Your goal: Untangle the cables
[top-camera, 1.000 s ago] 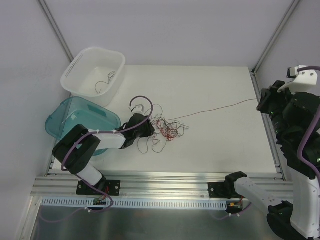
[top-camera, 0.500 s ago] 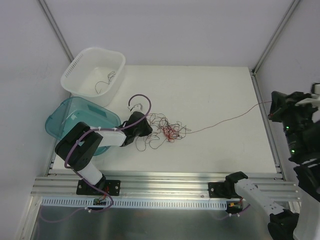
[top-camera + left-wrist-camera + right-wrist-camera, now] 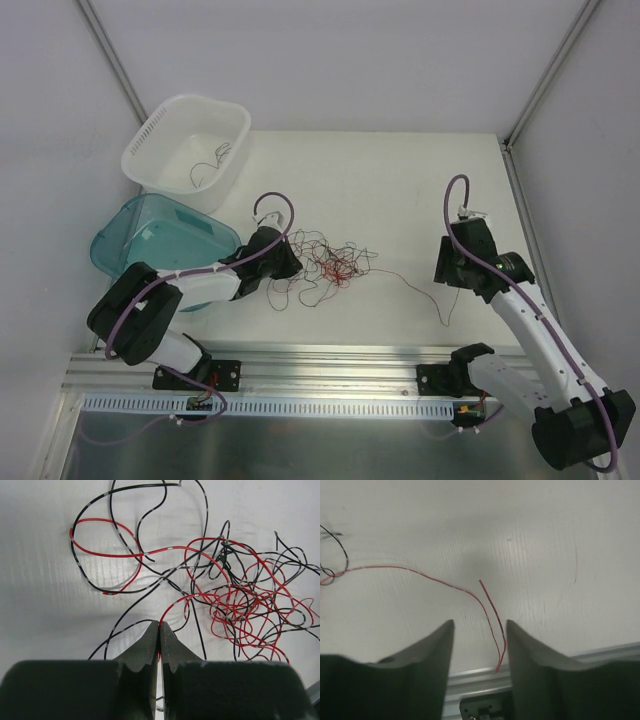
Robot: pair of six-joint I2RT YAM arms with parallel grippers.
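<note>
- Cables: we see red + black hair-thin wires knotted in a loose clump on the counter, a bit left of centre. Curly loops spread flat round it.
- Left gripper: low over the counter at the clump's left edge. Jaws are pressed together w/ a red wire from the clump pinched at the tips. That wire arcs out of the tips and runs right into the knot.
- Left wrist view: black loops lie on either side of the closed jaws. One big red/black loop sits apart, upper left of the knot.
- Red strand: a single long strand trails from the clump's right side toward the near edge. Near its end it doubles back in a tight hairpin, w/ the bend at the counter's near edge.
- Right gripper: over that strand's end, jaws apart at a moderate gap, nothing clamped. The hairpin lies on the counter in the gap btw the jaws, and we see no contact.
- White basket: far-left corner, w/ a few dark wires inside.
- Teal bin: just in front of the basket, beside the left arm.
</note>
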